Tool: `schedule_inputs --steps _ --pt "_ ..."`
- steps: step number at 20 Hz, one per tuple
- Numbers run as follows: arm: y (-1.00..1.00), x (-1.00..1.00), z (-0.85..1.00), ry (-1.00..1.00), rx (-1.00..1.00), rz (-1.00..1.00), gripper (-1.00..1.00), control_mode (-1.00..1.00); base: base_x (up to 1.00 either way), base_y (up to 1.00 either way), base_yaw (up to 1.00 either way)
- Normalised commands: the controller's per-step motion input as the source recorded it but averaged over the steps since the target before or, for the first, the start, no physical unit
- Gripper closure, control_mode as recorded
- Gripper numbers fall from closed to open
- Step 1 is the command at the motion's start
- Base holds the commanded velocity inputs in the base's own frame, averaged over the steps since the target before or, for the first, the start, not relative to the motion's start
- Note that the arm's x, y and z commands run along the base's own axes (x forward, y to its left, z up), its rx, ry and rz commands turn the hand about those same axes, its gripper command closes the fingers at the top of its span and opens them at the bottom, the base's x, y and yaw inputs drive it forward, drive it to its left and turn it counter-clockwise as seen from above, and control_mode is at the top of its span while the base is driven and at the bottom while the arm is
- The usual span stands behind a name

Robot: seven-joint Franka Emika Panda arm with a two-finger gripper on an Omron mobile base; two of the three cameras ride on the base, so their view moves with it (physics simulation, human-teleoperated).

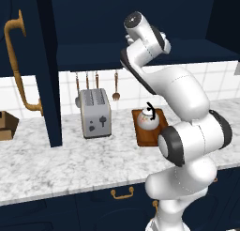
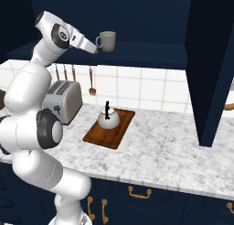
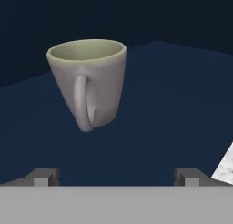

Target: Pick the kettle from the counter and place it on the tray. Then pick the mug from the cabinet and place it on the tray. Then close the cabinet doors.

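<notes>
With jaws spread wide and empty, the gripper faces the mug, which stands upright on the cabinet shelf just ahead, handle turned toward it, while the kettle sits on the tray below.

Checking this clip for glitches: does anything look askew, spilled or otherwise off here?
Nothing stands out. The kettle sits upright on the tray, the mug stands upright on the cabinet shelf, and the open gripper faces it without touching.
</notes>
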Motion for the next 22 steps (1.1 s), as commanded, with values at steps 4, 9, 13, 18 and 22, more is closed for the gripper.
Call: schedule_inputs --steps 4,9,13,18,22 --pt "-0.03 0.41 0.07 -0.05 0.00 -0.02 -1.00 -1.00 0.00 0.00 0.00" --pt "0.00 0.39 0.13 0.00 0.00 -0.06 -1.00 -1.00 0.00 0.00 0.00" --pt "0.00 0.35 0.02 0.00 0.00 -0.06 -1.00 -1.00 0.00 0.00 0.00" --pt "0.00 0.37 0.00 0.02 0.00 -0.05 -1.00 -1.00 0.00 0.00 0.00" --pt "-0.12 0.13 0.00 0.01 0.00 -0.03 -1.00 -1.00 0.00 0.00 0.00"
